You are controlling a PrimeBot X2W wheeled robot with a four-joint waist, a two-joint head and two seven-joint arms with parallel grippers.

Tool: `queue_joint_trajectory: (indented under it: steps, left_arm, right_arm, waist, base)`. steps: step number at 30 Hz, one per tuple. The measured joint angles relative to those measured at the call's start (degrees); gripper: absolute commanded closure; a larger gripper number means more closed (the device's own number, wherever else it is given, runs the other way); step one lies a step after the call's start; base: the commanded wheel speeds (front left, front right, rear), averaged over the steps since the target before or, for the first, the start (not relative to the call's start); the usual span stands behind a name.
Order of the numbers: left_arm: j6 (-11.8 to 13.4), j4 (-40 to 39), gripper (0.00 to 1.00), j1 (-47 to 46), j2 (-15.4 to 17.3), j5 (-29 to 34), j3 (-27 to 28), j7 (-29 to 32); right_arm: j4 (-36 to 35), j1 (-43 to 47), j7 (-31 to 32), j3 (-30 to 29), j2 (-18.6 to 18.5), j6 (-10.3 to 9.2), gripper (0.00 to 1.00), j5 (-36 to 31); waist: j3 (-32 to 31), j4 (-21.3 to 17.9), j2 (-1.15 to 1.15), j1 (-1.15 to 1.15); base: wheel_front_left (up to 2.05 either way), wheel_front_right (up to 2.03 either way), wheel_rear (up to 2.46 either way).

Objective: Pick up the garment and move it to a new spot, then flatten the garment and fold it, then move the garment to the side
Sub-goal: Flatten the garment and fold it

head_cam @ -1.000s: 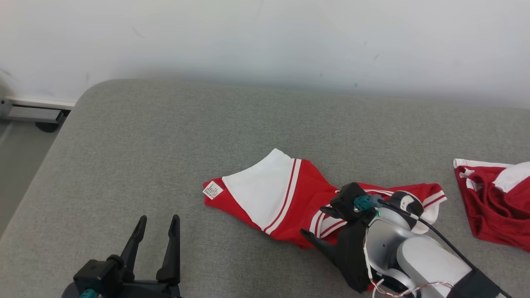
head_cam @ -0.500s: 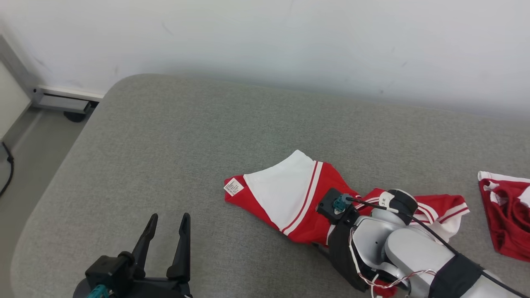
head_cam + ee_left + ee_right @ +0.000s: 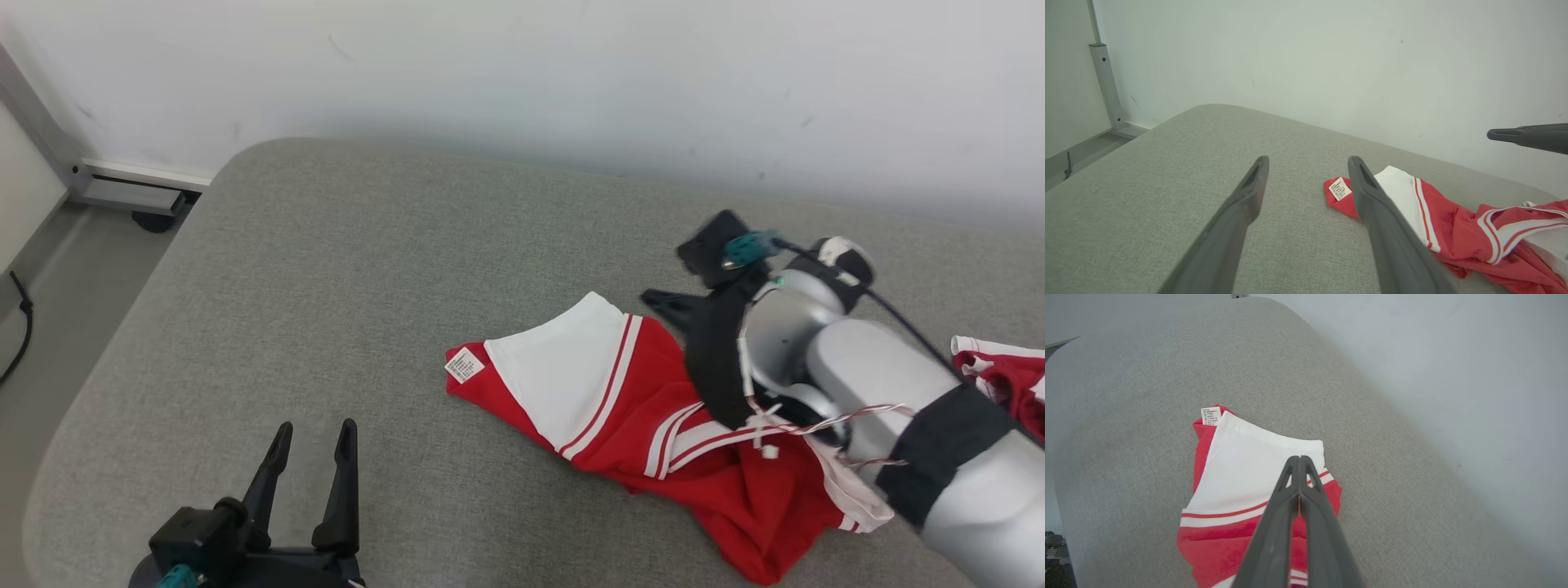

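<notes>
Lying crumpled on the grey fabric-topped table (image 3: 326,269), the red-and-white garment (image 3: 641,384) sits centre-right in head view, well clear of the table's rounded left corner. White panel (image 3: 555,371) faces up at the garment's left end; care label (image 3: 463,365) shows at its leftmost tip. Right end is bunched and runs under the right forearm.

Right gripper (image 3: 1299,458): fingers pressed together, nothing seen between them. In left wrist view it hangs above the garment, apart from the cloth. In right wrist view the tips are over the white panel.

Left gripper (image 3: 1308,161): fingers spread wide, empty, held over bare table near the front-left, apart from the garment.

Misc.: second red-and-white garment (image 3: 1008,371) at the table's far right, partly behind the right arm. Pale wall (image 3: 522,73) behind the table. Metal rail (image 3: 131,192) at floor level, left.
</notes>
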Motion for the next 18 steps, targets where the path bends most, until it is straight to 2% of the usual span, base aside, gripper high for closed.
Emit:
queue_joint_trajectory:
  steps: [4, 5, 6, 7, 18]
  left_arm:
    - [0.00, -0.02, 0.00, -0.05, 0.01, 0.00, -0.11, -0.48]
    - [0.00, 0.00, 0.00, -0.07, 0.00, 0.00, -0.15, -0.47]
    - [0.00, 0.02, 0.00, -0.08, -0.02, 0.01, -0.35, -0.47]
    - [0.00, 0.04, 0.00, -0.08, -0.03, 0.01, -0.54, -0.47]
    - [0.00, 0.63, 0.00, -0.19, -0.44, 0.01, -1.12, -0.47]
  right_arm:
    - [0.93, -0.42, -0.67, 0.80, -2.37, 0.00, 1.00, 1.67]
    - [1.24, -0.28, -0.42, 1.81, -2.30, 0.00, 0.78, 2.02]
    - [1.09, 0.16, -0.22, 2.92, -2.33, 0.00, 0.29, 2.26]
    - [1.03, 0.80, -0.23, 3.75, -2.29, 0.01, 0.00, 2.38]
    - [0.47, 1.87, 3.18, 8.55, -2.57, 0.00, 0.00, 9.64]
  waist:
    - [0.07, -0.62, 0.00, 0.00]
    - [0.08, -0.78, 0.00, 0.00]
    - [0.07, -0.91, 0.00, 0.00]
    - [0.07, -0.99, 0.00, 0.00]
    - [-0.18, -1.11, 0.00, 0.00]
  base:
    - [0.00, 0.00, 0.00]
    - [0.00, 0.00, 0.00]
    - [0.00, 0.00, 0.00]
    - [0.00, 0.00, 0.00]
    - [0.00, 0.00, 0.00]
